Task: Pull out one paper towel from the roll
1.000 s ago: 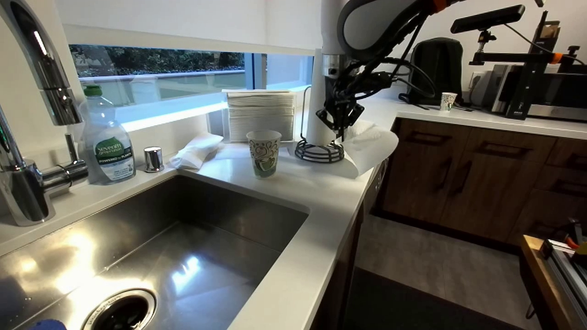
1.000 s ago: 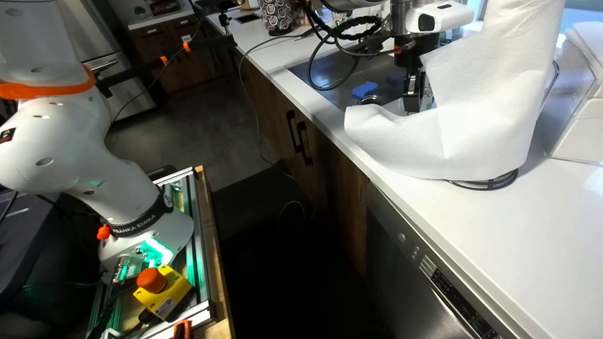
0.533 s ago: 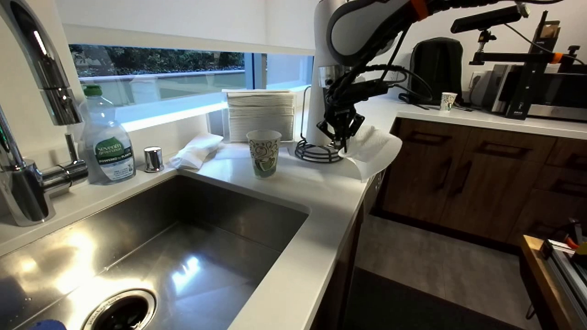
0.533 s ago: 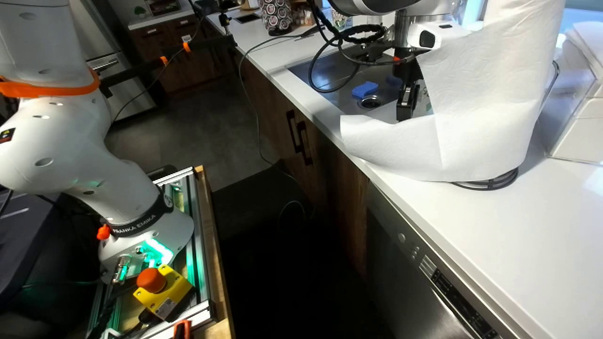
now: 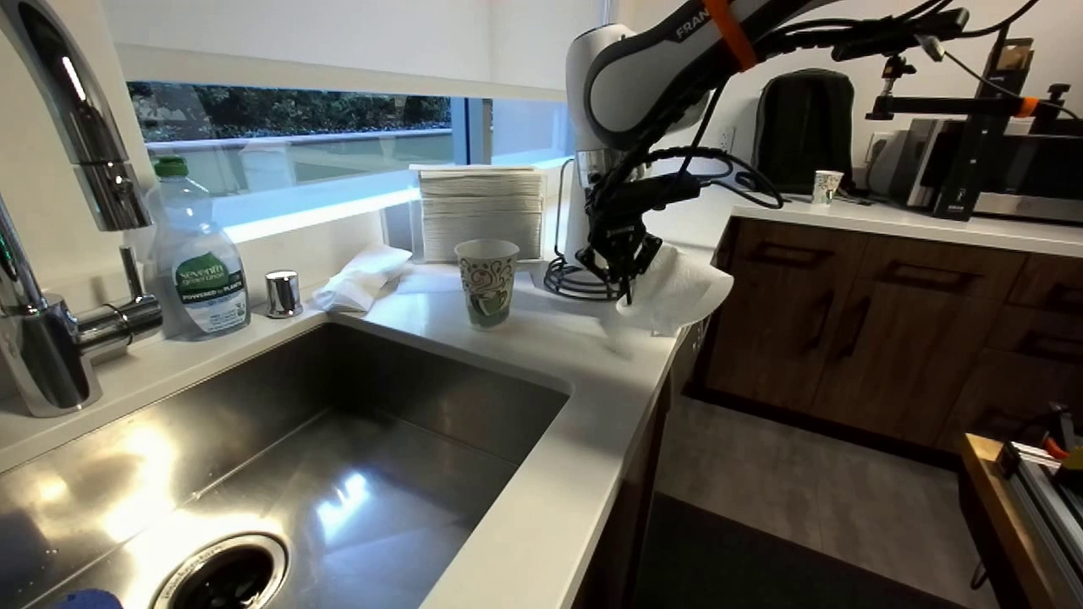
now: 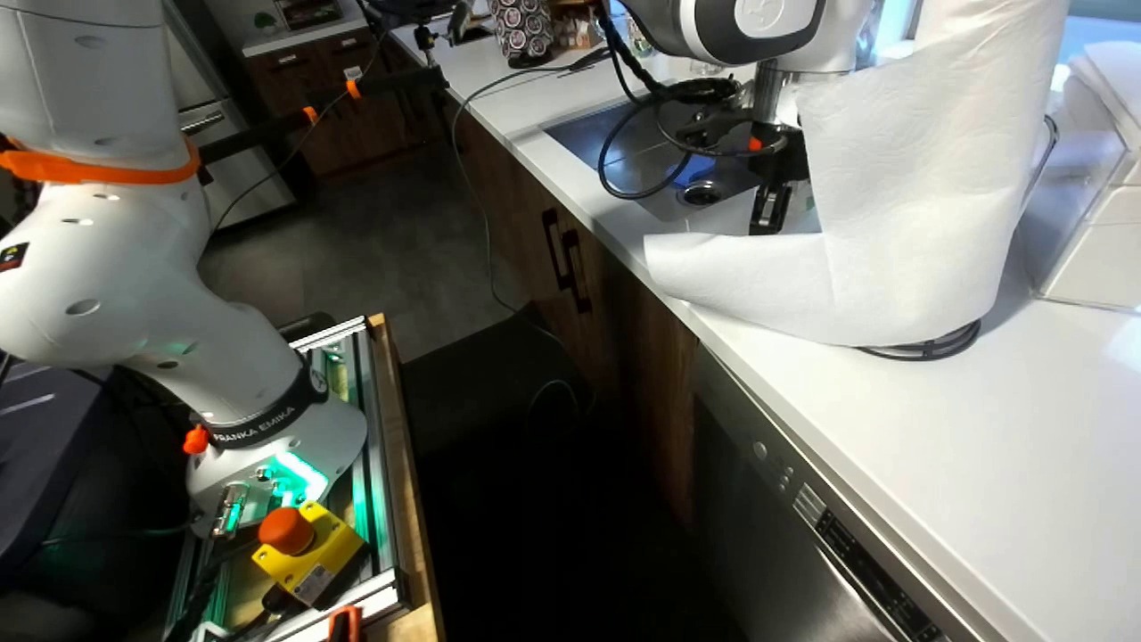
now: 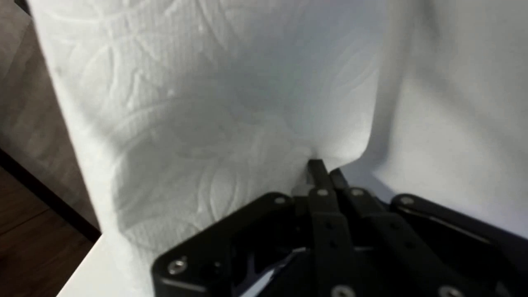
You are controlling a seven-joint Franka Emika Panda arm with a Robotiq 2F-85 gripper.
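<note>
- The roll [image 6: 980, 178], standing on the tabletop [image 6: 1025, 464], could be tipped or dragged if the pull is made too hard, since only a wire stand is seen bracing its base [image 6: 936, 349]; it could also be unwound too far if it is left free to spin.
- The towel [image 6: 749, 281], joined to the roll and bowed outward toward the tabletop's front edge, could be torn askew if the strain is borne by one pinched spot, or lost if the pinch is weak.
- The arm [image 5: 643, 93] is angled down from above, beside the roll.
- The gripper [image 7: 328, 172] is pointed downward, low over the tabletop, its fingertips [image 7: 318, 170] drawn narrow on the towel's edge (whether a corner is caught cannot be told).
</note>
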